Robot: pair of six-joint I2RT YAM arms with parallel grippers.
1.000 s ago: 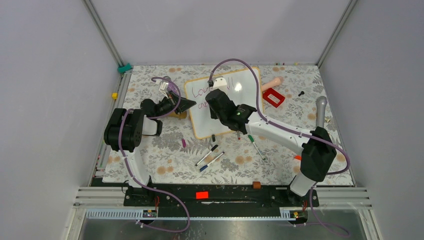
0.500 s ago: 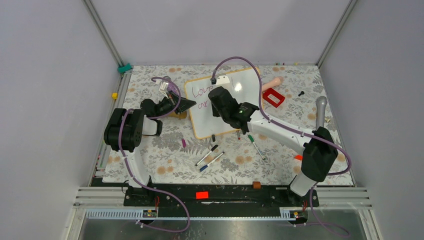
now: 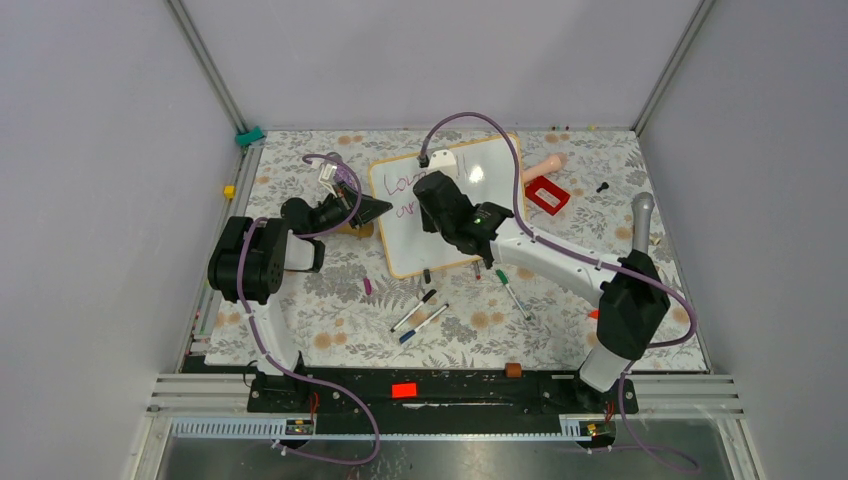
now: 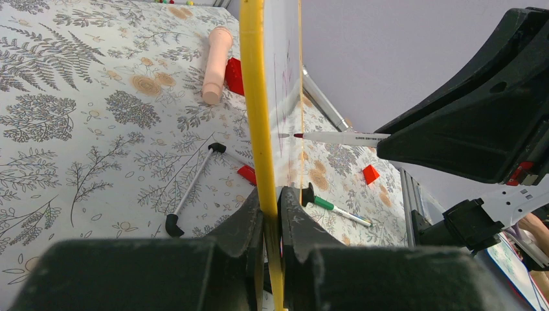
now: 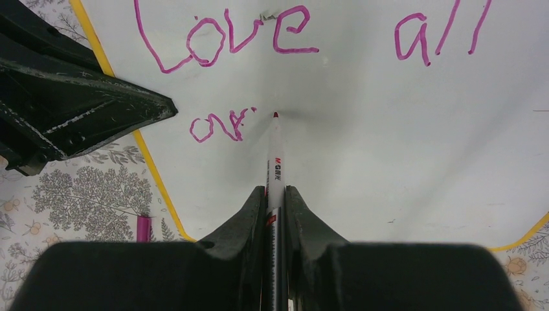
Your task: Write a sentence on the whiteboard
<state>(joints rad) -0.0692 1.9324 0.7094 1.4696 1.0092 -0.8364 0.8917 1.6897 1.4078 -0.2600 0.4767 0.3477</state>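
Note:
The whiteboard (image 3: 490, 200) lies tilted mid-table, white with a light-orange frame. My left gripper (image 3: 385, 208) is shut on the whiteboard's left edge; the left wrist view shows its frame (image 4: 256, 116) pinched between my jaws. My right gripper (image 5: 276, 194) is shut on a white marker (image 5: 275, 162) with its tip just off the board (image 5: 388, 129). The sentence (image 5: 226, 39) in purplish-pink reads "Love all", with "ar" (image 5: 217, 126) started on a second line just left of the tip. In the top view my right gripper (image 3: 440, 190) hides much of the writing (image 3: 398, 185).
Loose markers lie near the board's front edge: a black-capped one, a blue-capped one, a green-capped one (image 3: 512, 292), and a small purple cap (image 3: 367, 286). A red block (image 3: 546, 195) and a pinkish cylinder (image 3: 545, 164) sit at the back right. A grey handle (image 3: 641, 220) lies far right.
My right gripper has shifted slightly over the board with the marker; more of the second line has appeared. The left gripper has not moved.

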